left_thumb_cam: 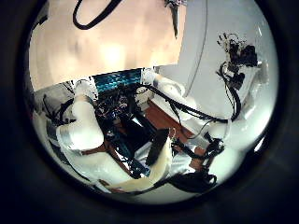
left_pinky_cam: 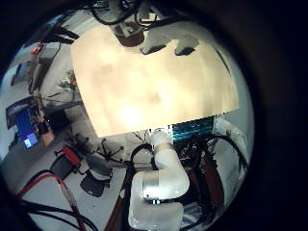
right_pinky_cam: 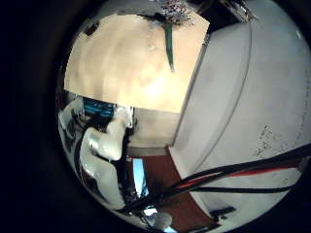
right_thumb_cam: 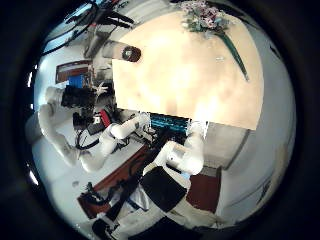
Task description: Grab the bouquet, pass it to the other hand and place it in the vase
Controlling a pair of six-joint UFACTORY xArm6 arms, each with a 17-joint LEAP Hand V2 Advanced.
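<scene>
The bouquet (right_thumb_cam: 212, 20) lies flat on the table (right_thumb_cam: 180, 80) near one edge, flower heads bunched and stems (right_thumb_cam: 240, 60) trailing along the top. It also shows in the right little finger side palm view (right_pinky_cam: 173, 29), and its stem end shows in the left thumb side palm view (left_thumb_cam: 175, 14). The vase (right_thumb_cam: 129, 53) stands upright at the table's opposite edge, its base dark. Both hands are high above the table, away from the bouquet. The left hand (right_thumb_cam: 76, 98) shows on its arm in the right thumb side palm view. The right hand (left_thumb_cam: 239, 59) shows with relaxed fingers, holding nothing.
The table top (left_pinky_cam: 154, 87) is broad and bare between bouquet and vase. The arms' bases (left_pinky_cam: 159, 183) stand at its near edge. A wall (right_pinky_cam: 243, 107) runs along the bouquet's side. Room furniture and clutter (left_pinky_cam: 38, 115) lie beyond the table on the vase's side.
</scene>
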